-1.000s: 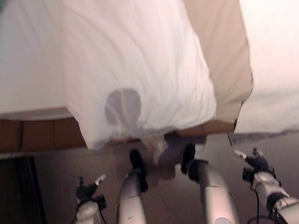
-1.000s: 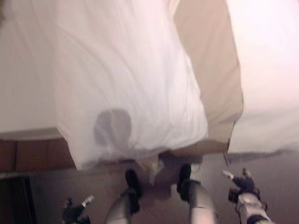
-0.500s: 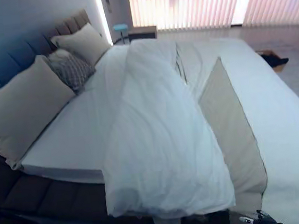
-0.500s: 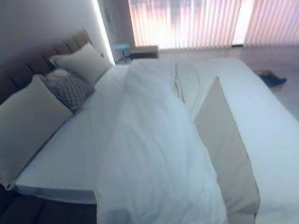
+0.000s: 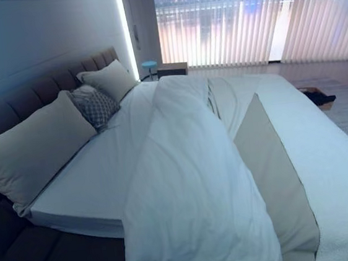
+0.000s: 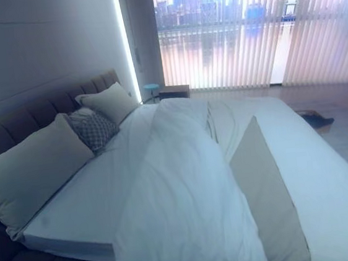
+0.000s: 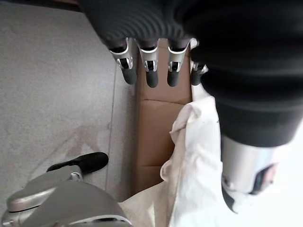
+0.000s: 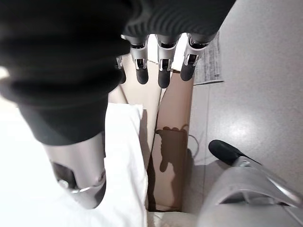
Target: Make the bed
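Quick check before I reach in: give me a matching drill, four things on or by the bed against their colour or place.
Things:
1. duvet
2. patterned cushion
3. stool
4. beige blanket

Descriptions:
A. blue top, by the window
B. white, bunched along the middle of the bed
C. between two plain pillows
D. folded strip right of the duvet

Pairs: 1-B, 2-C, 3-A, 4-D

A white duvet (image 6: 181, 198) lies bunched in a long ridge down the middle of the bed (image 6: 330, 195), a beige blanket (image 6: 265, 196) beside it. Three pillows (image 6: 32, 173) lean on the padded headboard (image 6: 41, 113). Vertical blinds (image 6: 257, 28) cover the window
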### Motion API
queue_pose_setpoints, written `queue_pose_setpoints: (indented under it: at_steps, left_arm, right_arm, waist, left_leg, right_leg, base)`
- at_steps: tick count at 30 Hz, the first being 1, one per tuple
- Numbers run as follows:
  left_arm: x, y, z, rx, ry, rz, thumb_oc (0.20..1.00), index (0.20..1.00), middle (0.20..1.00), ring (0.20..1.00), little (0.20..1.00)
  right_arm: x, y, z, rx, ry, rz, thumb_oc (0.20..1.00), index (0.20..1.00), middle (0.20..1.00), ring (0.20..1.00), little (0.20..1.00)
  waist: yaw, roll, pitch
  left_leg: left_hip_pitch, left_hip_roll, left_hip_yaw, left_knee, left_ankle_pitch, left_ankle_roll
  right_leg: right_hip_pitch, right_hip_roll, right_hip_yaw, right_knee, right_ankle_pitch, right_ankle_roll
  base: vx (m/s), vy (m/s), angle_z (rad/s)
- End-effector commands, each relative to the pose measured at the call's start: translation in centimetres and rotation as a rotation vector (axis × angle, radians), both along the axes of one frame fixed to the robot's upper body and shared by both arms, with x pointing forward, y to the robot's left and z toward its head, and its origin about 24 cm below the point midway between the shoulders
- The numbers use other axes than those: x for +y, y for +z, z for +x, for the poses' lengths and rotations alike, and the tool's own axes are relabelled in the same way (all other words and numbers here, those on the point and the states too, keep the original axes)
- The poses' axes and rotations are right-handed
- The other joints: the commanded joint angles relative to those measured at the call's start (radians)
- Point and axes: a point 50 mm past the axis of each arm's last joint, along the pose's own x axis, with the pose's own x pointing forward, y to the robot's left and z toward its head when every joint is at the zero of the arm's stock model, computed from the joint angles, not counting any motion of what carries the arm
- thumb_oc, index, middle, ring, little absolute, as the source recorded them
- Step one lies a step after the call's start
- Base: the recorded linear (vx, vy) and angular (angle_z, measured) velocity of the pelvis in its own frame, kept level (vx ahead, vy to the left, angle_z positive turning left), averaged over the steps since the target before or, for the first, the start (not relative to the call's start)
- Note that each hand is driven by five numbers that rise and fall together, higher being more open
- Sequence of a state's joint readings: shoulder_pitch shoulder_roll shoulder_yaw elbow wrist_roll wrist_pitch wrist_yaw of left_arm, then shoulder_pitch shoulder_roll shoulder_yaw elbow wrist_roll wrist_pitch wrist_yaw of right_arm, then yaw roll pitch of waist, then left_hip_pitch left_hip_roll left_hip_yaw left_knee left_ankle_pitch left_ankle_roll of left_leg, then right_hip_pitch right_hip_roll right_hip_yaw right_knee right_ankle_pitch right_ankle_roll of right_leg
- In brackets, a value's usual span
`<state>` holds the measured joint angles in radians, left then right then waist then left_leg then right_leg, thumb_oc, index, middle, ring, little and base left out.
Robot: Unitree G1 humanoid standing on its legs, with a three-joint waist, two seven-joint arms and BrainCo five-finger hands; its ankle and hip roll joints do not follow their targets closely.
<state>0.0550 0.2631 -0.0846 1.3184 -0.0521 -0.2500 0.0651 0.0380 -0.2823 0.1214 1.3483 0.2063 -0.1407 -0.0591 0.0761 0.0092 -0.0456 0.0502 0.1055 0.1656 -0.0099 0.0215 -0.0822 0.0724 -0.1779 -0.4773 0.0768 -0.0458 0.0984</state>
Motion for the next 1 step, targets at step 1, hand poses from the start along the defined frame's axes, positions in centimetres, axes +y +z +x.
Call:
queue_pose_setpoints:
  at_steps: [1]
  left_arm:
    - [0.33,0.53,2.28,-0.048,-0.051,0.014,1.000,1.000,1.000,1.000,1.000]
  right_arm:
    - [0.85,0.12,2.69,-0.033,0.035,0.014,1.000,1.000,1.000,1.000,1.000]
  waist:
    - [0.031,-0.042,0.030]
  left_leg:
    - [0.009,-0.031,-0.012,-0.050,0.053,0.015]
  right_leg:
    - [0.056,-0.020,-0.006,-0.095,0.095,0.067]
  base:
    - [0.00,0.000,0.00]
